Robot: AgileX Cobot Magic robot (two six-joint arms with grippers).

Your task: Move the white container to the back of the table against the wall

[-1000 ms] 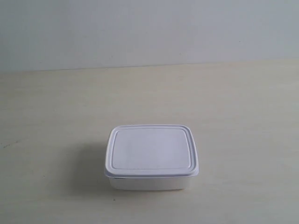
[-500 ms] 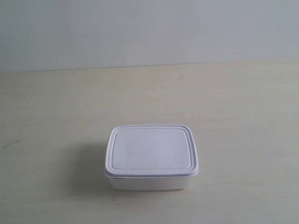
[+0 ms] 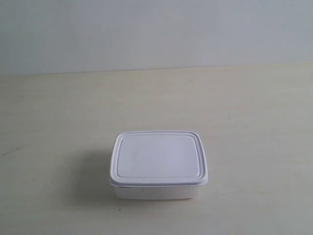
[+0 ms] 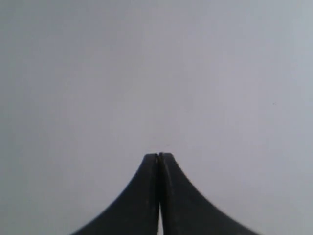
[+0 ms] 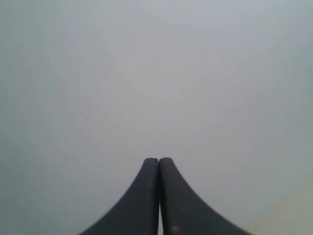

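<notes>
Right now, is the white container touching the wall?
Apart. The exterior view shows a broad stretch of bare table between the white container and the wall.

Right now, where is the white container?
In the exterior view the white container sits on the table, near the view's bottom centre, far from the wall behind; neither wrist view shows it.

I am seeing a plain, pale grey-white wall (image 3: 156, 34) running across the far side and meeting the cream table (image 3: 254, 112) along a straight line. Soft, even light is falling, showing faint grain and tiny dark specks at the left.
</notes>
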